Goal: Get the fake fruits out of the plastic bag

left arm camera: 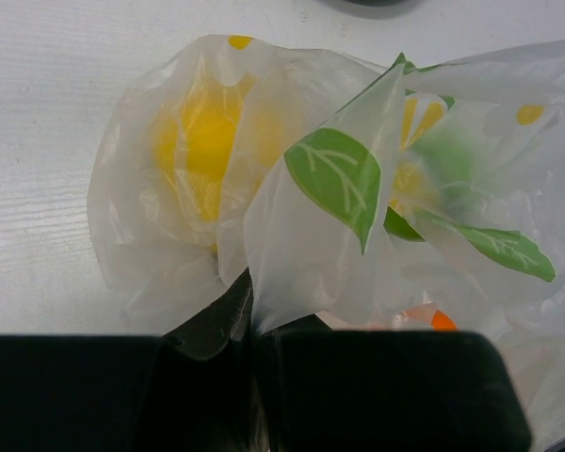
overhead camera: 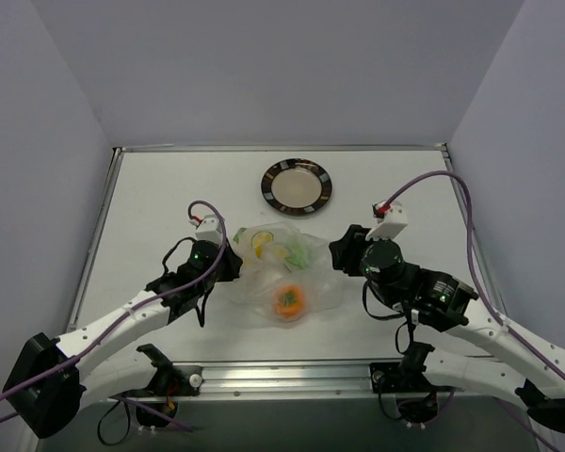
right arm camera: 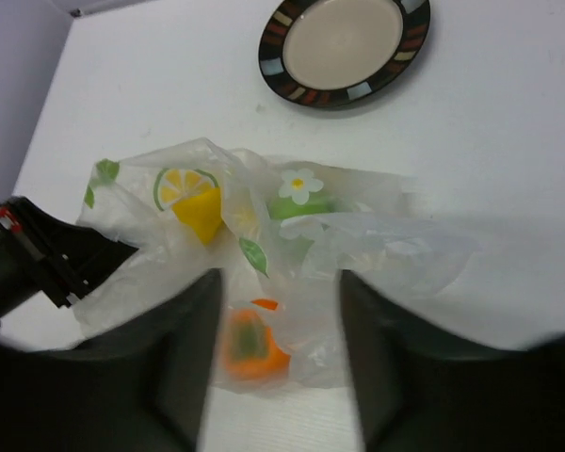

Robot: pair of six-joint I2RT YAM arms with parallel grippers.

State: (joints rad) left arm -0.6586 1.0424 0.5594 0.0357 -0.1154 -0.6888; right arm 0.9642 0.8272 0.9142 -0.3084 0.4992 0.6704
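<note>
The plastic bag (overhead camera: 256, 282) lies crumpled mid-table with all three fake fruits inside. The orange fruit (overhead camera: 289, 301) is nearest, the yellow one (overhead camera: 272, 252) and the green one (overhead camera: 302, 252) lie behind it. My left gripper (overhead camera: 232, 265) is shut on a fold of the bag's left edge (left arm camera: 301, 254), with the yellow fruit (left arm camera: 202, 151) just beyond its fingers. My right gripper (overhead camera: 340, 251) is open and empty over the bag's right side. In its wrist view the orange fruit (right arm camera: 251, 344) shows between its fingers (right arm camera: 184, 339), with the yellow (right arm camera: 200, 212) and green (right arm camera: 297, 205) fruits further on.
A round dark-rimmed plate (overhead camera: 266, 185) with a beige centre sits behind the bag, empty; it also shows in the right wrist view (right arm camera: 268, 58). White walls enclose the table on three sides. A metal rail runs along the near edge.
</note>
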